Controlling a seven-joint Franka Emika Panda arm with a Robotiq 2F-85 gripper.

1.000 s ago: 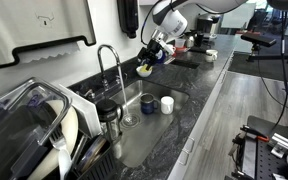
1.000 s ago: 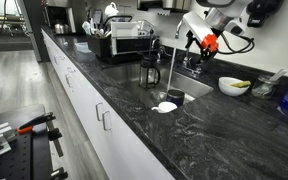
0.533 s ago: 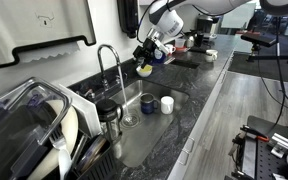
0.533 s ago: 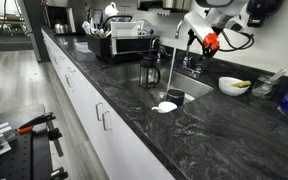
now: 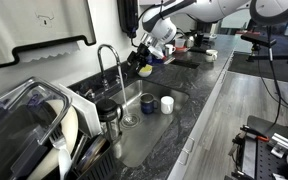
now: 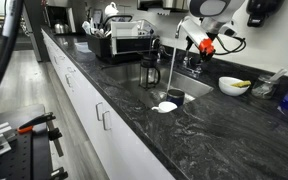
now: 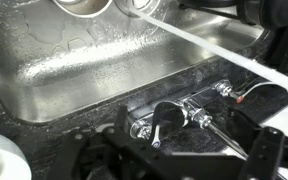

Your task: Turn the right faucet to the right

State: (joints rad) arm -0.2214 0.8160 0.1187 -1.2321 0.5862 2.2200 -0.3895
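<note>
Well, my claw (image 5: 142, 54) hangs wide open and empty, near the high arch of the chrome gooseneck faucet (image 5: 108, 62) but apart from it. The faucet stands at the back rim of the steel sink (image 7: 64, 85), its spout reaching over the basin. I judge it rigid, smooth and slippery, swivelling at its base, so I would push sideways on the upper spout rather than pinch it.
</note>
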